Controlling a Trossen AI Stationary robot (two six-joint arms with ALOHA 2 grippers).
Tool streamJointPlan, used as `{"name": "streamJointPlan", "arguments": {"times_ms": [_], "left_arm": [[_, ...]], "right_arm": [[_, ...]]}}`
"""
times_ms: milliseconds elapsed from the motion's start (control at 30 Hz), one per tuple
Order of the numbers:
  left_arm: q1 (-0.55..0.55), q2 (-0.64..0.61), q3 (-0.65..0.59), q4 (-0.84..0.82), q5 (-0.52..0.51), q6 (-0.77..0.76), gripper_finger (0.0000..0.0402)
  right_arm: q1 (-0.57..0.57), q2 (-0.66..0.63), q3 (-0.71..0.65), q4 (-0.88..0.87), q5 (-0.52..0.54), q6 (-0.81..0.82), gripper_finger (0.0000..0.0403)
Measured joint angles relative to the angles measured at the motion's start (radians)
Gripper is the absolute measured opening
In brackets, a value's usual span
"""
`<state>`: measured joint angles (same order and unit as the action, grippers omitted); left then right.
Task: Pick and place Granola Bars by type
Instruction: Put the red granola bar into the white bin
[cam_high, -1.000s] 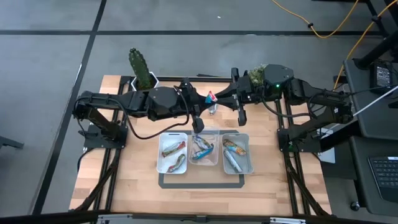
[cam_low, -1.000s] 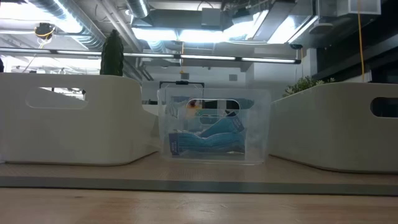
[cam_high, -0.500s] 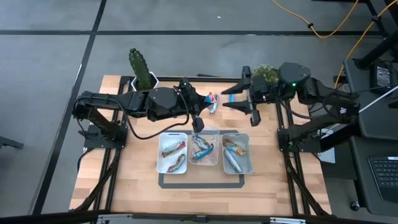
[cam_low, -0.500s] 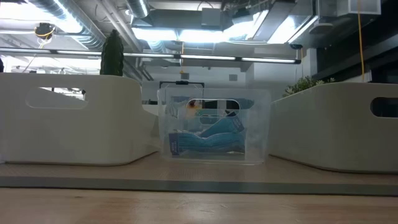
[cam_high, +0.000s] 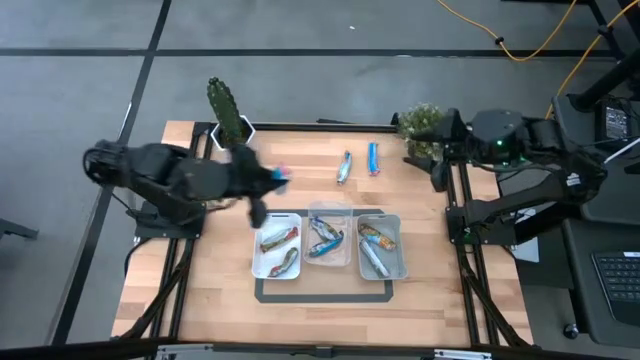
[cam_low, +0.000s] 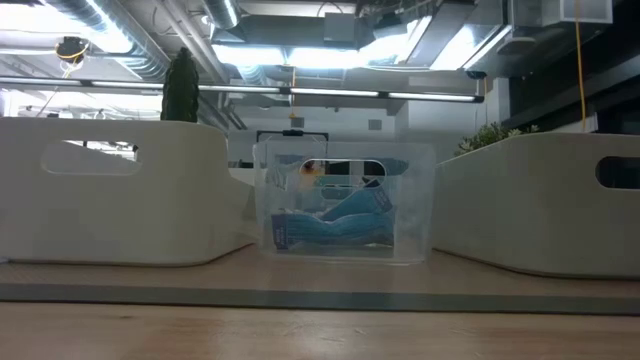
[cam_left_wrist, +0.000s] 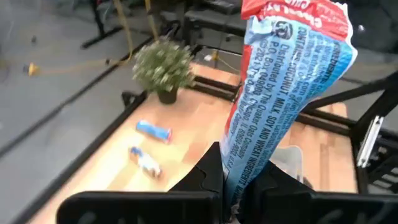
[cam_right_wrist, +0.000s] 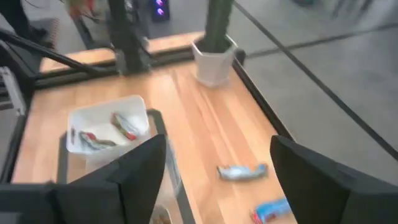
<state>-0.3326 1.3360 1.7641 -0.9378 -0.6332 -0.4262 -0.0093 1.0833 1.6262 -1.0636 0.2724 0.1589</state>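
My left gripper (cam_high: 268, 182) hovers over the table's left half, behind the left tray, shut on a blue granola bar with a red end (cam_left_wrist: 289, 81). My right gripper (cam_right_wrist: 217, 180) is open at the table's far right edge, by the small bush, with nothing between its fingers. A silvery bar (cam_high: 343, 167) and a blue bar (cam_high: 373, 158) lie flat on the wood behind the trays. The left white tray (cam_high: 262, 262) holds greenish-brown bars. The clear middle tray (cam_high: 345, 258) holds blue ones, and the right white tray (cam_high: 398, 262) holds an orange-brown one and a silvery one. My left gripper pinches the bar's lower end (cam_left_wrist: 239, 177) between its two fingers (cam_left_wrist: 208, 177). The bar sticks straight out beyond the fingertips, red end farthest out, lifted clear of the table.
A cactus in a white pot (cam_high: 226, 112) stands at the far left corner. A small bushy plant (cam_high: 422, 125) stands at the far right. The trays sit in a dark frame (cam_high: 322, 294) at mid-table. Bare wood lies in front of it and on either side.
My right gripper has opened, let go of the bar that my left gripper now holds, and drawn back toward the table's right edge. My left gripper has swung from behind the middle tray toward the table's left edge, keeping its blue bar.
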Motion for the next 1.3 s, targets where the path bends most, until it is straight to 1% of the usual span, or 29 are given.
{"name": "streamJointPlan", "arguments": {"times_ms": [67,133,167,267,367,467,567,633,733,833,933,1033,1133,1200,1300], "left_arm": [[-0.035,-0.039,0.0,-0.071,-0.039,-0.098,0.001],[-0.058,-0.065,0.0,-0.105,-0.045,-0.17,0.001],[-0.063,-0.074,0.0,-0.115,-0.035,-0.196,0.001],[-0.063,-0.107,0.0,-0.135,0.054,-0.236,0.001],[-0.045,-0.125,0.001,-0.191,0.058,-0.321,0.001],[-0.023,-0.113,-0.02,-0.288,0.051,-0.436,0.001],[0.003,-0.094,-0.103,-0.367,0.051,-0.582,0.001],[0.015,-0.082,-0.188,-0.365,0.059,-0.665,0.001],[0.021,-0.058,-0.32,-0.324,0.137,-0.738,0.001],[0.02,-0.022,-0.429,-0.255,0.231,-0.782,0.001],[0.013,0.012,-0.48,-0.178,0.288,-0.794,0.001],[0.006,0.051,-0.494,-0.118,0.342,-0.785,0.001],[0.003,0.088,-0.496,-0.097,0.404,-0.769,0.0014],[-0.001,0.115,-0.496,-0.095,0.432,-0.757,0.0025],[-0.012,0.147,-0.497,-0.095,0.468,-0.722,0.0057]], "right_arm": [[0.0,-0.015,-0.021,-0.002,0.006,0.017,0.0279],[0.0,-0.026,-0.039,0.002,0.006,0.016,0.0273],[0.0,-0.028,-0.042,0.005,0.007,0.013,0.0271],[0.0,-0.025,-0.044,0.008,0.008,-0.013,0.0266],[0.0,-0.012,-0.044,0.024,0.008,-0.036,0.0264],[0.0,0.0,-0.044,0.034,0.007,-0.055,0.0264],[0.0,0.018,-0.044,0.035,0.007,-0.058,0.0264],[0.0,0.031,-0.045,0.035,0.007,-0.057,0.0264],[0.0,0.05,-0.045,0.035,0.007,-0.058,0.0264],[0.0,0.07,-0.045,0.035,0.006,-0.058,0.0264],[0.0,0.081,-0.045,0.035,0.003,-0.059,0.0264],[0.0,0.087,-0.045,0.034,-0.005,-0.059,0.0264],[0.0,0.087,-0.045,0.034,-0.005,-0.059,0.0264],[0.0,0.086,-0.045,0.034,-0.005,-0.059,0.0264],[0.0,0.086,-0.045,0.034,-0.005,-0.059,0.0264]]}}
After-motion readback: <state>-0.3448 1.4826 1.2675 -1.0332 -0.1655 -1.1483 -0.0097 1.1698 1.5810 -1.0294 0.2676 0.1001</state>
